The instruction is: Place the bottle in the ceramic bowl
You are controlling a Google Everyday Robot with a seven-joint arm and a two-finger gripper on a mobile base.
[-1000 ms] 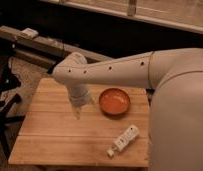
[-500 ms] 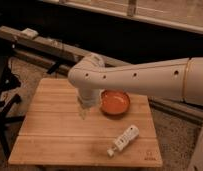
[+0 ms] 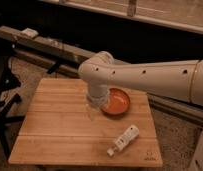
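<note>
The small white bottle (image 3: 123, 140) lies on its side on the wooden table (image 3: 60, 130), near the front right, cap pointing front-left. The orange-red ceramic bowl (image 3: 116, 103) sits at the table's back right, its left part hidden by my arm. My gripper (image 3: 93, 111) hangs below the white wrist, just left of the bowl and behind and left of the bottle, above the table. It holds nothing that I can see.
My white arm (image 3: 150, 75) reaches in from the right across the bowl's far side. A dark rail with a small pale box (image 3: 30, 33) runs behind the table. Black stand legs (image 3: 7, 100) are at the left. Floor lies beyond the table's right edge.
The arm has swung further right and forward; the wrist and gripper moved from the table's middle-left to beside the bowl. Bottle and bowl have not moved.
</note>
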